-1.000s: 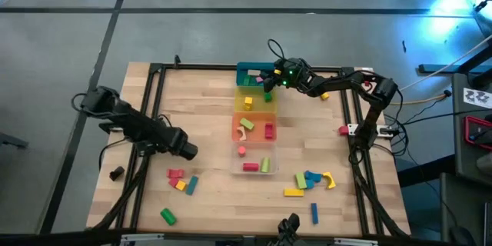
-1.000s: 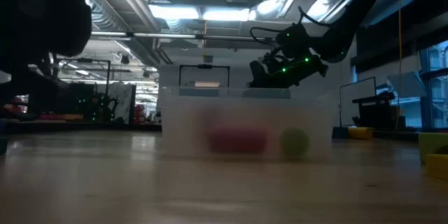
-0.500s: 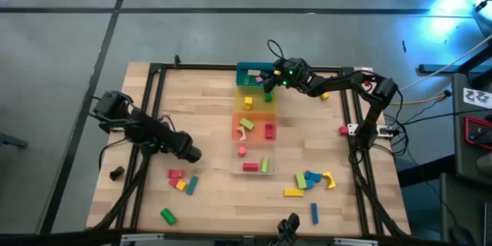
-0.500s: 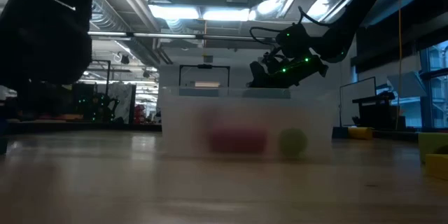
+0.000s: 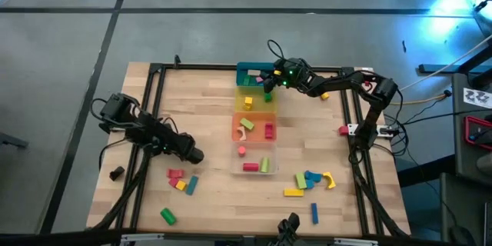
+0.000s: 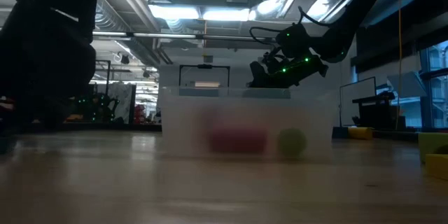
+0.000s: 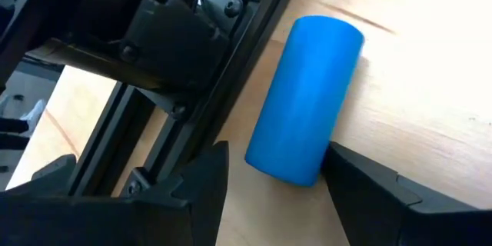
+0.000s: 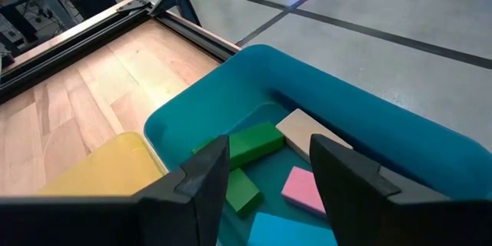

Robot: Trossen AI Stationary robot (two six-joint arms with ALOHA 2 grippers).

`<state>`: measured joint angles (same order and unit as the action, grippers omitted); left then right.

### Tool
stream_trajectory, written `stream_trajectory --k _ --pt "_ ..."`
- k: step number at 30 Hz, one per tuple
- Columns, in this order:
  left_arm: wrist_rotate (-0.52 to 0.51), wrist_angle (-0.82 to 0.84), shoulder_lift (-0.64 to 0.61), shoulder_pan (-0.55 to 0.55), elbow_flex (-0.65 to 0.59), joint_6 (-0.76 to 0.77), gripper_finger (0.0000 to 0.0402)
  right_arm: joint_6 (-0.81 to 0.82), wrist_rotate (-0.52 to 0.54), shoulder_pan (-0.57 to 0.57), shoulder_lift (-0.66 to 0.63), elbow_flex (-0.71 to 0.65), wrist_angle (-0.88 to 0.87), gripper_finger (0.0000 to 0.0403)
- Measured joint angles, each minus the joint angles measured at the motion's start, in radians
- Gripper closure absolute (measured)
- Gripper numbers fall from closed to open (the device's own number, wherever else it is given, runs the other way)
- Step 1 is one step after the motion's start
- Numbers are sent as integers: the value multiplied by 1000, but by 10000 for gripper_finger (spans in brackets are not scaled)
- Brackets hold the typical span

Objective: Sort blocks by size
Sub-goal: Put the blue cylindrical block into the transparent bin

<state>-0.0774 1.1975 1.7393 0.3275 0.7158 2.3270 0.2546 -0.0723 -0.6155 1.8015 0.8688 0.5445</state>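
Observation:
My left gripper (image 5: 197,155) hangs open over the table's left half, just far of a cluster of red (image 5: 175,174), yellow (image 5: 181,185) and blue (image 5: 191,185) blocks. In the left wrist view its fingers (image 7: 201,188) stand on either side of the near end of a blue cylinder (image 7: 307,100), which lies on its side beside a black rail. I cannot tell whether they touch it. My right gripper (image 5: 269,79) is open and empty above the teal bin (image 5: 247,69). That bin holds green (image 8: 254,144), tan (image 8: 311,134) and pink (image 8: 301,186) blocks.
The teal, yellow (image 5: 261,98), orange (image 5: 256,118) and clear (image 5: 254,154) bins stand in a row down the table's middle, each with blocks in it. Loose blocks lie near right (image 5: 311,178), a green one near left (image 5: 167,216), a red one at the right rail (image 5: 343,130).
My left arm has reached a little farther toward the table's right and near edges and has come lower over the left cluster of blocks. My right arm has kept still over the teal bin.

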Motion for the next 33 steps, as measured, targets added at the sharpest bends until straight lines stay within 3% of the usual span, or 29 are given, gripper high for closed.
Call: stream_trajectory --k 6,14,19,27,33 --pt "-1 -2 0 0 0 -6 215 -1 0 0 0 0 0 219" --pt "-31 -17 0 0 2 -26 291 -2 0 0 -1 0 1 219" --pt "-54 -34 -25 0 47 -79 291 -47 0 -1 -6 0 10 219" --pt "-301 -77 -169 0 154 -157 291 -79 0 0 -62 0 -3 219" --pt "-447 -132 -293 0 224 -411 290 -151 -2 0 -159 0 -100 219"
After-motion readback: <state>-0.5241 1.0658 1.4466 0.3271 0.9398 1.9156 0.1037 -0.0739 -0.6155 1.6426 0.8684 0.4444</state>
